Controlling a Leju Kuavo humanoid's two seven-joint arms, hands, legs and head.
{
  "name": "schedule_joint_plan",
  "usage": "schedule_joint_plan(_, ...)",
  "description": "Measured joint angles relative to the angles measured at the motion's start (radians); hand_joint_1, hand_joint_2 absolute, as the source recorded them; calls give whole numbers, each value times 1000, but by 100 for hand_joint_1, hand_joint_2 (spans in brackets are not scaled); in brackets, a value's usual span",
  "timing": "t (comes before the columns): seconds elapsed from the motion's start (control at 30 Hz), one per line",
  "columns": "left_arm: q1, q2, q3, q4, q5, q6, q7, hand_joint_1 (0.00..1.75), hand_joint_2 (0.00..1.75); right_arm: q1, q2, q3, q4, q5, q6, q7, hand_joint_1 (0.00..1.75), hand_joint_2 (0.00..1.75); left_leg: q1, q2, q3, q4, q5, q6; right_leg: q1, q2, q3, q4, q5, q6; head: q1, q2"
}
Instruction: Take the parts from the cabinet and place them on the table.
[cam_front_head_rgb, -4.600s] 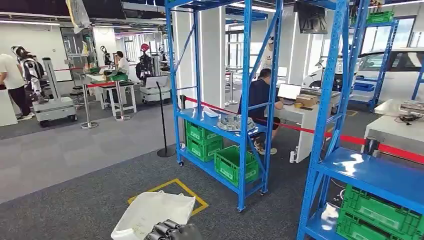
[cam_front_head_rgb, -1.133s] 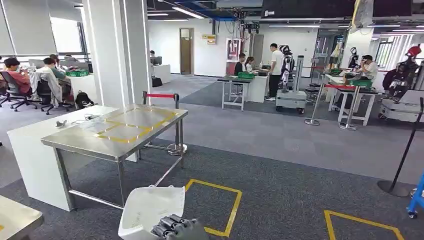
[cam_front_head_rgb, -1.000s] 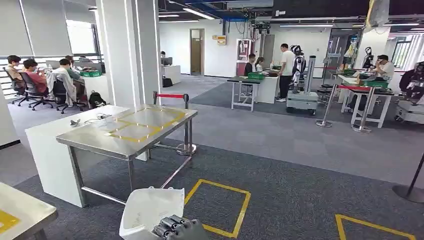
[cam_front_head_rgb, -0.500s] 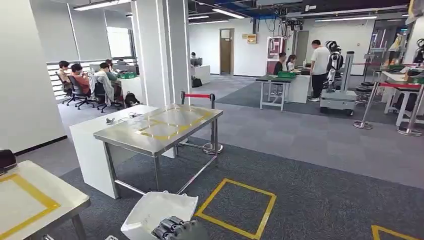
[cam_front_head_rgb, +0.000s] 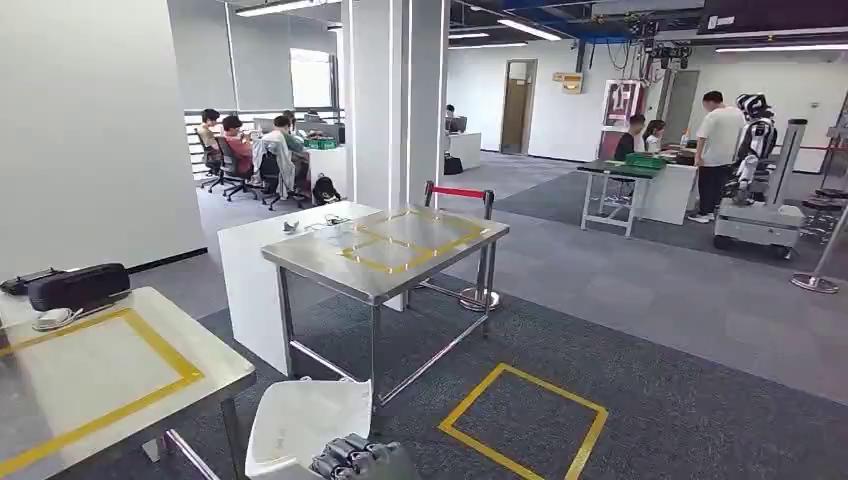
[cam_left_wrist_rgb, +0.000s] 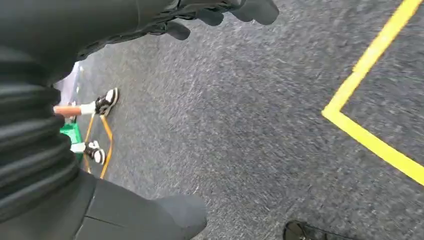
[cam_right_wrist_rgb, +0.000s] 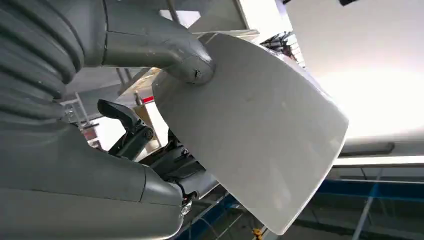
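Grey carpet (cam_front_head_rgb: 640, 330) marked with a yellow taped square (cam_front_head_rgb: 523, 420) runs across an open office floor. At the left edge a tape-outlined table (cam_front_head_rgb: 100, 375) is cut off by the frame, with a dark case (cam_front_head_rgb: 78, 285) lying on its far corner. Just right of it stands a steel table (cam_front_head_rgb: 385, 245) with yellow tape on top, backed by a white counter (cam_front_head_rgb: 250, 270) and a white pillar (cam_front_head_rgb: 395, 100). People sit at desks far back on the left and others stand at a bench far right, too small to make out further.

Low in the head view, the white part (cam_front_head_rgb: 305, 425) is a pale, smooth, curved panel, its lower edge cut off. The right hand (cam_front_head_rgb: 350, 460) holds it from below, dark fingers (cam_right_wrist_rgb: 172, 160) under it and the grey thumb (cam_right_wrist_rgb: 165, 47) pressed on its face. The left hand (cam_left_wrist_rgb: 150, 30) hangs over the carpet, holding nothing, with dark fingers spread.
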Motion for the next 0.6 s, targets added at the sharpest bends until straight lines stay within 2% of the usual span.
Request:
schedule_joint_plan(0.03, 0, 0, 0, 0, -2, 0, 0, 0, 175, 0, -1, 0, 0, 0, 0, 1, 175, 175, 0, -13, 1, 0, 1, -2, 0, 13, 52, -102, 49, -7, 0, 0)
schedule_joint_plan(0.07, 0, -2, 0, 0, -2, 0, 0, 0, 175, -1, -1, 0, 0, 0, -1, 2, 175, 175, 3, -24, 0, 0, 4, -6, 2, 50, 100, -200, 85, -16, 0, 0)
schedule_joint_plan(0.1, 0, -7, 0, 0, -2, 0, 0, 0, 175, 1, -2, 0, 0, 0, -3, 3, 175, 175, 1, -30, -5, 0, 7, -13, 3, 78, 108, -220, 73, -16, -3, 0)
schedule_joint_plan(0.13, -1, -6, 0, 0, -2, 0, 0, 0, 175, 1, -5, 0, 0, 0, -6, 3, 175, 175, 5, -39, -9, -1, 10, -20, 10, 68, 107, -230, 82, -19, 1, 0)
schedule_joint_plan(0.2, 2, -6, 0, 0, -2, 1, -3, 0, 175, 3, -9, 0, 0, 2, -10, 9, 175, 175, 9, -54, -11, -11, 18, -32, 13, 53, 104, -228, 83, -22, 1, 0)
schedule_joint_plan(0.23, 4, -5, 0, 0, -2, 0, -3, 0, 175, 3, -9, 0, -3, 3, -11, 9, 175, 175, 3, -64, -14, -16, 22, -41, 6, 41, 107, -239, 90, -30, 0, 0)
schedule_joint_plan(0.27, 4, -6, 0, 1, -1, 0, -3, 0, 175, 3, -8, 0, -7, 4, -13, 9, 175, 175, 5, -42, -20, -5, 13, -39, 0, 24, 113, -251, 98, -34, 0, 0)
schedule_joint_plan(0.3, 2, -8, 0, 1, -1, 0, -3, 0, 175, 3, -8, 0, -8, 5, -16, 9, 175, 175, -3, 6, -37, 32, -17, -39, 0, 16, 113, -256, 100, -44, -5, 0)
schedule_joint_plan(0.33, 1, -7, 0, 1, -1, 0, -3, 0, 175, 5, -9, 0, -10, 6, -16, 9, 175, 175, -3, 32, -66, 98, -56, -42, 1, 4, 113, -256, 100, -46, -5, 0)
schedule_joint_plan(0.37, 0, -6, 0, 1, 0, 0, -3, 0, 175, 10, -10, 0, -10, 8, -16, 10, 175, 175, -2, 45, -102, 183, -97, -46, 3, -10, 112, -255, 99, -47, -5, 0)
schedule_joint_plan(0.4, 1, -5, 0, 1, 2, 0, -3, 0, 175, 16, -10, 0, -10, 10, -16, 11, 175, 175, -2, 49, -132, 255, -126, -49, 3, -23, 111, -254, 98, -48, -5, 0)
schedule_joint_plan(0.43, 3, -5, 0, 1, 5, 0, -3, 0, 175, 21, -10, 0, -10, 10, -15, 11, 175, 175, -2, 50, -148, 295, -135, -52, 3, -35, 109, -252, 98, -48, -6, 0)
schedule_joint_plan(0.47, 6, -5, 0, 1, 7, 0, -5, 0, 175, 24, -10, 0, -10, 10, -15, 13, 175, 175, 0, 52, -136, 279, -117, -55, 2, -48, 108, -251, 97, -48, -6, 0)
schedule_joint_plan(0.5, 8, -4, 0, 1, 8, 0, -7, 0, 175, 24, -10, 0, -10, 10, -15, 12, 175, 175, 1, 57, -105, 226, -86, -56, 2, -58, 107, -248, 96, -47, -6, 0)
schedule_joint_plan(0.53, 8, -3, 0, 1, 9, 0, -8, 0, 175, 23, -10, 0, -11, 10, -15, 12, 175, 175, 2, 69, -48, 127, -42, -58, 0, -70, 107, -244, 93, -42, -6, 0)
schedule_joint_plan(0.57, 7, -2, 0, 0, 10, 0, -10, 0, 175, 23, -9, 0, -12, 11, -14, 12, 175, 175, 2, 99, 6, 34, -10, -59, 0, -78, 108, -238, 90, -37, -6, 0)
schedule_joint_plan(0.6, 5, -3, 0, 1, 10, 0, -12, 0, 175, 23, -10, 0, -15, 11, -15, 12, 175, 175, -7, 140, 22, -3, -29, -50, 7, -84, 106, -232, 85, -30, -7, 0)
